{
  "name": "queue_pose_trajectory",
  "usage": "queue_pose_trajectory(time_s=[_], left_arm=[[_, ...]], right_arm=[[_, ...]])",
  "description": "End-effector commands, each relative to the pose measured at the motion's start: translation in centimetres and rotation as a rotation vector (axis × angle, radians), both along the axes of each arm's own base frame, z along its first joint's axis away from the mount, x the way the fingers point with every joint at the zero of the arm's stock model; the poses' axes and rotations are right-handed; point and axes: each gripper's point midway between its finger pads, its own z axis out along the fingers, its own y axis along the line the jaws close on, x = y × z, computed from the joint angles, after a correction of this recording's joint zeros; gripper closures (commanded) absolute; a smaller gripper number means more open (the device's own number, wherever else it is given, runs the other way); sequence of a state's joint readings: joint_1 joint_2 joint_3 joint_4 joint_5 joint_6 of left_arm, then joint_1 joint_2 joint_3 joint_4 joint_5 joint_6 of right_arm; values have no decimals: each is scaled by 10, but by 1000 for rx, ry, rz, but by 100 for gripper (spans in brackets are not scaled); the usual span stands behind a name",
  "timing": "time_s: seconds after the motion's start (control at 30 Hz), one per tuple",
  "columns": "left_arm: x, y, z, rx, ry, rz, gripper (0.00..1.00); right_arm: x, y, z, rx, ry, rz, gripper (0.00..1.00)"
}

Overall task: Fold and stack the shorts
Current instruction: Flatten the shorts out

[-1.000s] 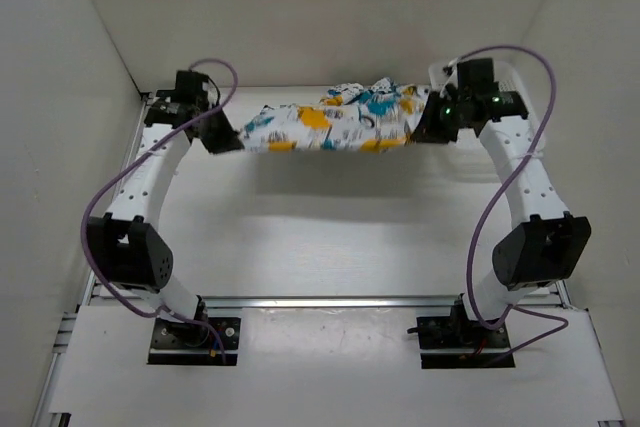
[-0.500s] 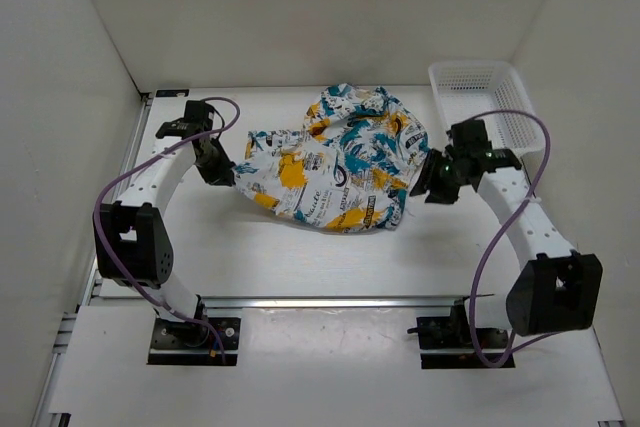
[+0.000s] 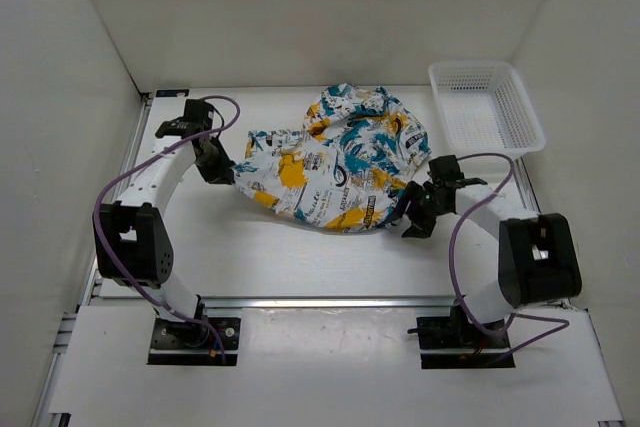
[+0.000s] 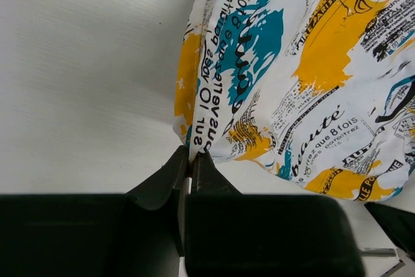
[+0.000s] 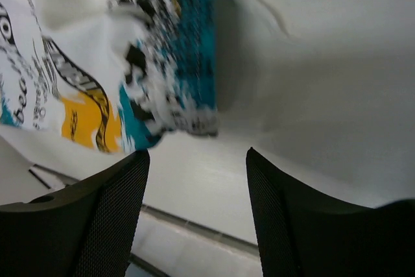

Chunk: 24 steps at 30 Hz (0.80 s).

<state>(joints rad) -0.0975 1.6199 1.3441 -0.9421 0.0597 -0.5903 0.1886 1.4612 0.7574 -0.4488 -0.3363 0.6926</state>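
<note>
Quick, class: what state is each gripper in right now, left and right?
Left gripper: closed, pinching an edge of the shorts.
Right gripper: open, holding nothing; the shorts lie just beyond its fingers.

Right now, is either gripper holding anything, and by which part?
The left gripper pinches the shorts at a corner of their left edge; the right gripper is open, holding nothing.

A plain white tabletop [image 3: 300, 257] sits boxed in on three sides — back wall [image 3: 320, 7], left wall [image 3: 50, 147] and right wall [image 3: 590, 67], all matte white. A silvery metal rail [image 3: 330, 300] crosses the near edge — light soft, even.
</note>
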Motion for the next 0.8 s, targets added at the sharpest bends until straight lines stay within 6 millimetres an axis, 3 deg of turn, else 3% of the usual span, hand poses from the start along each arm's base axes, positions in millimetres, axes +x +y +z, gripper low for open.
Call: queue_pose_trajectory(time_s=[0.0,0.1,0.13,0.2,0.23,0.3,0.33,0.37,0.4,0.43,0.47,0.53,0.57,0.67,0.77], left_arm=[[17,-1,27,-7,-94,-8,90],[22,-3,37,-18,-120,-12,90],[23,-3,41,-18,-122,-13,90],[25,-3,44,-15,-126,-21,90],[35,1,55,-16,-158,-9,90],[40,8,64,-10,-150,1,90],[46,12,73,-10,-167,12,90],[61,22,94,-11,-222,40,90],[64,28,104,-9,-229,55,90],[69,34,115,-16,-250,69,90],[76,49,140,-12,-313,103,90],[78,62,149,-7,-323,133,90],[78,72,149,-12,-323,155,90],[75,78,135,-20,-290,169,90],[66,84,111,-22,-248,179,90]], right_arm=[[41,13,1,-37,-106,39,33],[59,17,-9,-91,-118,41,43],[69,16,-9,-109,-132,43,58],[77,18,-2,-128,-153,53,79],[94,20,12,-136,-198,66,99],[115,16,36,-185,-247,75,99],[140,13,74,-232,-329,89,99],[154,13,100,-247,-388,100,99],[167,14,119,-263,-425,116,99],[167,11,135,-290,-426,169,99],[189,17,194,-280,-553,167,99],[190,14,215,-316,-565,233,99],[190,21,241,-298,-628,258,99],[176,18,235,-309,-599,330,99],[149,10,204,-323,-504,362,99]])
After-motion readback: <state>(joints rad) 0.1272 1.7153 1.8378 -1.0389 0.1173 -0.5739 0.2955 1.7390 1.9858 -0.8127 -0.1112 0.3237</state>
